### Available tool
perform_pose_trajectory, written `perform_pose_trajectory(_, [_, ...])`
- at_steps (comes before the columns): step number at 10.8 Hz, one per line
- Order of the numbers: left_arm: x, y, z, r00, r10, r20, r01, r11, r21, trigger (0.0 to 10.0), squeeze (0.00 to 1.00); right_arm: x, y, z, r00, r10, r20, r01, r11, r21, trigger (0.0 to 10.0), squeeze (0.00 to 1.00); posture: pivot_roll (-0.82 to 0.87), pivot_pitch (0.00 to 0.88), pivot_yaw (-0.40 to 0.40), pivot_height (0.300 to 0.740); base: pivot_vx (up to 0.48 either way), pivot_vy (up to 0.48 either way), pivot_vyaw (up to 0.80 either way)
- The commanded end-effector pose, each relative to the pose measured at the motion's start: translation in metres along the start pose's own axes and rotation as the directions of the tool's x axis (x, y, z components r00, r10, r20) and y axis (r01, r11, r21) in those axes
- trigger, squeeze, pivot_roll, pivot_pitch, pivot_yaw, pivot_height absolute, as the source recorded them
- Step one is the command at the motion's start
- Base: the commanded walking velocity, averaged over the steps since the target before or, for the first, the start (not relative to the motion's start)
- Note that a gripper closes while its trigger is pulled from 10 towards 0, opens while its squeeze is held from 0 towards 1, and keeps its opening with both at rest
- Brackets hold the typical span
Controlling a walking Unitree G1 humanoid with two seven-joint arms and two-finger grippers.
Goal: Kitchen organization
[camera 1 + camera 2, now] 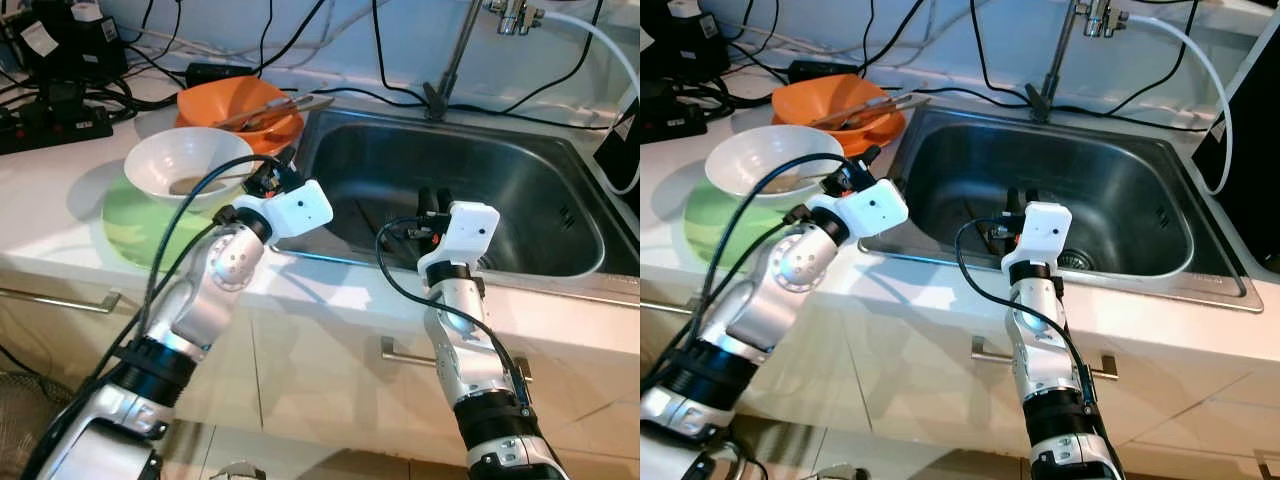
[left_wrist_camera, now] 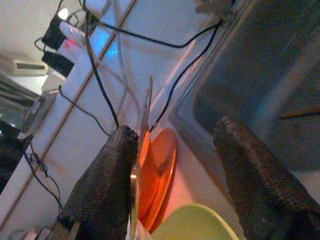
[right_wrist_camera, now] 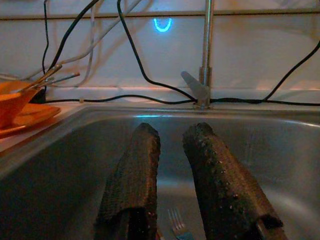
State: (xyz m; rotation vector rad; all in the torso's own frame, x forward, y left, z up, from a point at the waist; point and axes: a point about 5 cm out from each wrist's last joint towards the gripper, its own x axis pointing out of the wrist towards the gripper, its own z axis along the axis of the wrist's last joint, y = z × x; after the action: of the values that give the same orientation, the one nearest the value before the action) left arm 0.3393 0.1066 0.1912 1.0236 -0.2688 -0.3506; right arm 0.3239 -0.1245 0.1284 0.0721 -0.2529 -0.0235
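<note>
A white bowl (image 1: 190, 165) sits on a green plate (image 1: 128, 228) on the counter left of the sink (image 1: 540, 150). Behind it an orange bowl (image 1: 238, 108) holds long utensils (image 1: 275, 108). My left gripper (image 1: 275, 168) hovers at the sink's left rim beside the white bowl, open wide with nothing between its fingers (image 2: 107, 185). My right gripper (image 1: 434, 195) reaches over the sink's front edge into the basin, its fingers (image 3: 135, 170) slightly apart and holding nothing. A fork (image 3: 176, 224) lies on the basin floor beneath them. A thin stick (image 2: 300, 112) also lies in the basin.
A faucet (image 1: 455, 50) rises behind the sink, with black cables (image 1: 350, 95) running along the back wall. A power strip (image 1: 55, 125) and plugs crowd the back left of the counter. Cabinet handles (image 1: 400, 352) run below the counter edge.
</note>
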Motion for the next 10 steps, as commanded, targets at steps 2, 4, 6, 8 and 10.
perform_pose_trajectory(2, [0.006, 0.004, 0.001, 1.0, 0.023, -0.02, -0.023, 0.999, 0.023, 10.0, 0.0, 0.001, -0.004, 0.0, 1.0, -0.02, 0.0, 0.02, 1.0, 0.008, 10.0, 0.0, 0.08, 0.0, -0.056, 0.74, 0.0, 0.0, 0.0])
perform_pose_trajectory(4, [0.008, 0.011, -0.002, 0.996, 0.08, -0.051, -0.077, 0.996, 0.049, 10.0, 0.0, 0.001, -0.004, 0.0, 1.0, -0.021, 0.001, 0.021, 1.0, 0.009, 10.0, 0.0, 0.08, 0.0, -0.056, 0.74, 0.0, 0.0, 0.0])
perform_pose_trajectory(6, [0.007, 0.017, -0.002, 0.991, 0.124, -0.051, -0.121, 0.991, 0.058, 10.0, 0.0, 0.001, -0.004, 0.0, 1.0, -0.021, 0.002, 0.021, 1.0, 0.011, 10.0, 0.0, 0.08, 0.0, -0.056, 0.74, 0.0, 0.0, 0.0])
perform_pose_trajectory(8, [0.008, 0.018, -0.004, 0.989, 0.132, -0.069, -0.128, 0.989, 0.069, 0.5, 0.0, 0.001, -0.004, 0.0, 1.0, -0.023, 0.0, 0.023, 1.0, 0.011, 10.0, 0.0, 0.08, 0.001, -0.055, 0.74, 0.0, 0.0, 0.0])
perform_pose_trajectory(10, [0.008, 0.017, -0.005, 0.989, 0.129, -0.074, -0.124, 0.99, 0.072, 0.0, 0.0, 0.0, -0.005, 0.0, 1.0, -0.026, -0.001, 0.026, 1.0, 0.011, 10.0, 0.0, 0.08, 0.002, -0.055, 0.74, 0.0, 0.0, 0.0])
